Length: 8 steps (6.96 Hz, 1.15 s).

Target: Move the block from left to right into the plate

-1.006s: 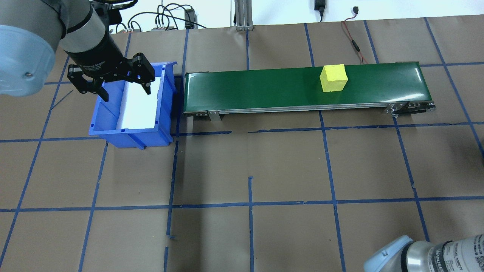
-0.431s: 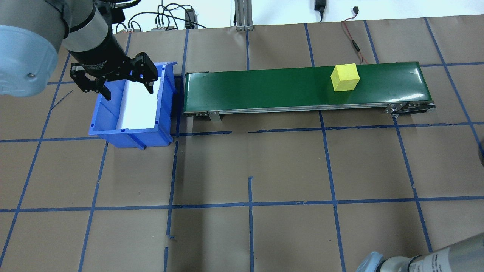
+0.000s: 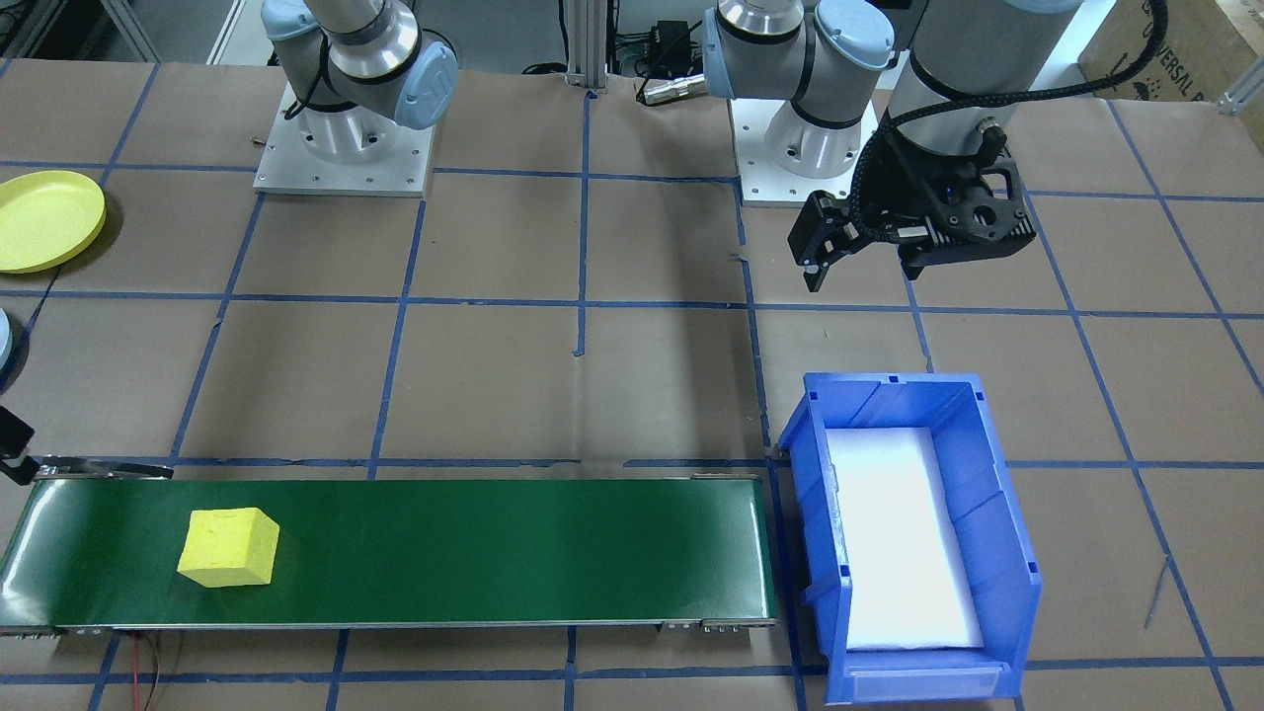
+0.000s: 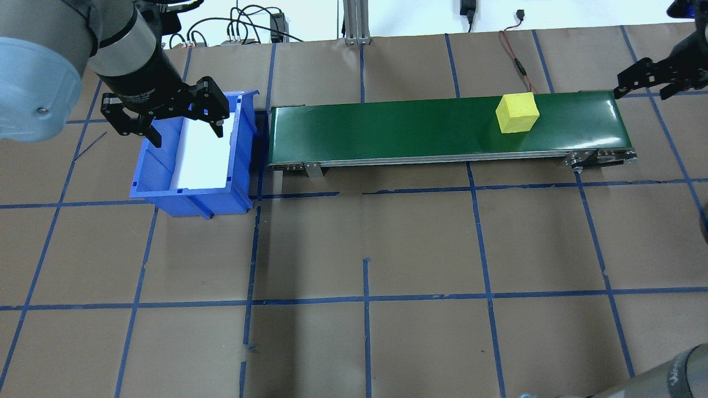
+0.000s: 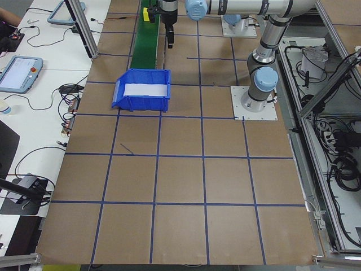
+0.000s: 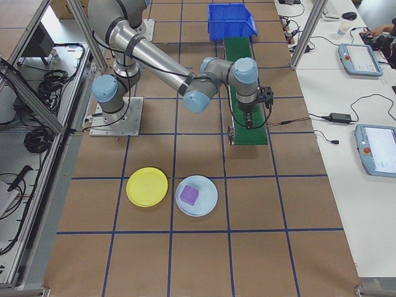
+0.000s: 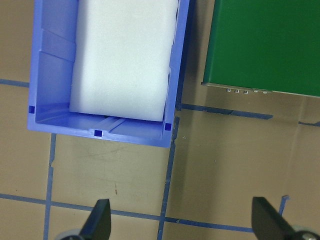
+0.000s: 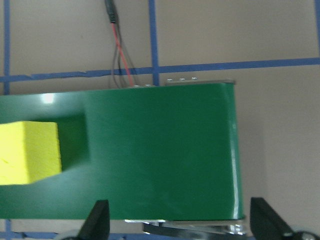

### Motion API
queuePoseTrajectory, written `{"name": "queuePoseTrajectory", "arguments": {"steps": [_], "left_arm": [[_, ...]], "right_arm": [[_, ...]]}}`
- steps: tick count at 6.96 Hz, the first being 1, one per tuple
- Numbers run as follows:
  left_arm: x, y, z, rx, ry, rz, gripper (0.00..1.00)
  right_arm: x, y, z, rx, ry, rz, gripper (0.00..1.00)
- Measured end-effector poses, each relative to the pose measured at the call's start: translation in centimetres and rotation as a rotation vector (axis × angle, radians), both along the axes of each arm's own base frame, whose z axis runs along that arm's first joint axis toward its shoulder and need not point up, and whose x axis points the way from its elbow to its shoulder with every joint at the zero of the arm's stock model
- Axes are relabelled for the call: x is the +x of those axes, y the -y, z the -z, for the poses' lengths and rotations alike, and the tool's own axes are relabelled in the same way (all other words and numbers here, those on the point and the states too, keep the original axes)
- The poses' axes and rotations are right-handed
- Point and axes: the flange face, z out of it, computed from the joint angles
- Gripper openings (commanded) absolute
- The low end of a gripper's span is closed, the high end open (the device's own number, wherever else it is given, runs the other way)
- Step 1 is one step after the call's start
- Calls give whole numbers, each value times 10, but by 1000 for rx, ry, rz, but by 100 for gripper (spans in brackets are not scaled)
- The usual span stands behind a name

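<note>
Left gripper (image 4: 164, 121): jaws spread wide and holding nothing; I have it hanging above the near-robot end of the blue bin (image 4: 246, 160), fingertips (image 7: 98, 222) showing apart in the left wrist view.
Right gripper (image 4: 650, 83): jaws wide apart as well, nothing between them; it sits over the right end of the green conveyor belt (image 4: 387, 130), and its wrist camera looks straight down on that belt end.
Block (image 4: 517, 113): yellow cube resting on the belt toward its right end, apart from both grippers; from the right wrist view I see it at the left edge (image 8: 27, 152), well short of the fingertips (image 8: 97, 220).
Plate (image 6: 147, 187): yellow, round, flat on the brown paper on the robot's right side, well apart from the belt; nothing lies in it.
Second plate (image 6: 197, 195): pale blue, just beside the yellow one, with a purple block (image 6: 189, 195) on it.
Bin: stands just off the belt's left end, with a white foam pad (image 7: 122, 57) lining its floor.
Table (image 4: 365, 249): brown paper marked off in squares by blue tape.
Cable (image 4: 517, 58): red wire running off the table's far edge to the belt's right end.
</note>
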Motion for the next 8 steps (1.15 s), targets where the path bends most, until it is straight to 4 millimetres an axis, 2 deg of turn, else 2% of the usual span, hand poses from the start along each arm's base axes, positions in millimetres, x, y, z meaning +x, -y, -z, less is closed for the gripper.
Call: {"name": "queuePoseTrajectory", "arguments": {"steps": [2, 3, 6, 7, 8], "left_arm": [[2, 1, 1, 3, 5, -2, 100], [2, 1, 2, 5, 6, 1, 100], [3, 2, 4, 9, 6, 43, 100], [3, 2, 4, 9, 9, 47, 100], [3, 2, 5, 11, 11, 47, 100]], "right_arm": [[47, 17, 11, -13, 106, -17, 100], [58, 23, 23, -6, 126, -33, 100], [71, 36, 62, 14, 144, -47, 100], [72, 38, 69, 25, 153, -24, 100], [71, 40, 79, 38, 152, -12, 66]]}}
